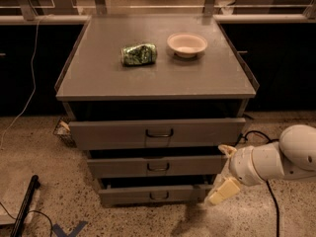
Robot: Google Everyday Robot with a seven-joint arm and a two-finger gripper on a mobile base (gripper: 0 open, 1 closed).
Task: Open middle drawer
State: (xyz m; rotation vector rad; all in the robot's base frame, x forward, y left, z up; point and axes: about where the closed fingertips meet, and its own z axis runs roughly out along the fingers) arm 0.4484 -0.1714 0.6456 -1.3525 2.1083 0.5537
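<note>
Down at the front, speckled floor (148, 221): a blue tape mark (69, 230) at the bottom edge and a black bar (23, 207) lying at an angle on the left. On the right, the white arm (276, 159) reaches in low, a black cable (271, 201) trailing beneath it.

And there's the gripper (224, 172), sitting at the right end of the drawer stack. Its two cream fingers are spread wide, one finger (227, 150) up by the top edge of the middle drawer's front, the other down beside the bottom drawer (128, 195). Nothing is held between them. Whether either finger actually touches the metal, I can't tell.

The middle drawer (123, 167) is the grey front between the other two, a dark gap showing above it. Its small loop handle (158, 167) sits dead centre, well left of the gripper and untouched.

Above it, the top drawer (108, 133), widest-looking of the three, with its own handle in the middle.

Up on the table (98, 80), a crushed green can (138, 54) lies on its side, and just right of it, apart, stands a white bowl (186, 44). Behind the table, a pale rail (44, 19) runs across, with dark space beneath it.
</note>
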